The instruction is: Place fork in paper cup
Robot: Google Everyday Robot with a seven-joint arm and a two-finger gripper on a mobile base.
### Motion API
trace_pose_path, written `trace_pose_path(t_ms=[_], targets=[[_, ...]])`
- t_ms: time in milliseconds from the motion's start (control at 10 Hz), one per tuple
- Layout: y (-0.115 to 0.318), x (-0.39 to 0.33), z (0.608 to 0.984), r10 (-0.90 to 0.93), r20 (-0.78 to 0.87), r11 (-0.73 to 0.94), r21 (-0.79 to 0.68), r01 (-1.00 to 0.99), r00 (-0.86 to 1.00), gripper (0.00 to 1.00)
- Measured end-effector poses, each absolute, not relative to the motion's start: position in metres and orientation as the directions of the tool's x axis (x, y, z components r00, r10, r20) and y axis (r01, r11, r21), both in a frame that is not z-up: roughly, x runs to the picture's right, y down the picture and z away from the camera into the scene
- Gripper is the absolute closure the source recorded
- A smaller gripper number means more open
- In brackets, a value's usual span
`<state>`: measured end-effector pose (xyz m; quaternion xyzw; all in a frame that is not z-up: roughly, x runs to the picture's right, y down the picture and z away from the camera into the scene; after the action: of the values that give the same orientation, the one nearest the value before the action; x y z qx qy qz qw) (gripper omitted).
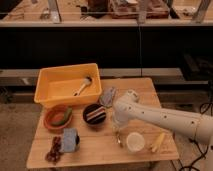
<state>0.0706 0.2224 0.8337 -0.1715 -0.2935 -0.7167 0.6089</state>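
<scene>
A thin greyish fork lies on a pale wooden surface, pointing roughly toward and away from the camera. Its near end is just beside the left side of a small off-white paper cup. The cup stands upright near the front edge of the surface, with its open mouth facing up. The fork is outside the cup, on the wood.

The robot's hand is lowered over the far end of the fork, with its fingers nearly shut at that end. A white arm reaches to it from the right side of the view, bending at a rounded joint above the hand.

Right of the cup lies a short yellow stick-like piece. Left of the hand stands a black bowl with striped contents. Further left is a reddish-brown bowl holding something green. In front of that bowl are a blue-grey packet and, at the front left corner, a dark red item too blurred to name.

A greyish packet sits behind the black bowl, beside the arm's joint. At the back left, a yellow bin holds a light-handled utensil with a rounded head.
</scene>
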Motion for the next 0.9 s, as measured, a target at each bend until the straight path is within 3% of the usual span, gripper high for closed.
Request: trace_pose_path(t_ms=[900], targets=[[0.213, 0.074, 0.830, -0.779, 0.599, -0.069, 0.211, 0.975, -0.185, 0.88]])
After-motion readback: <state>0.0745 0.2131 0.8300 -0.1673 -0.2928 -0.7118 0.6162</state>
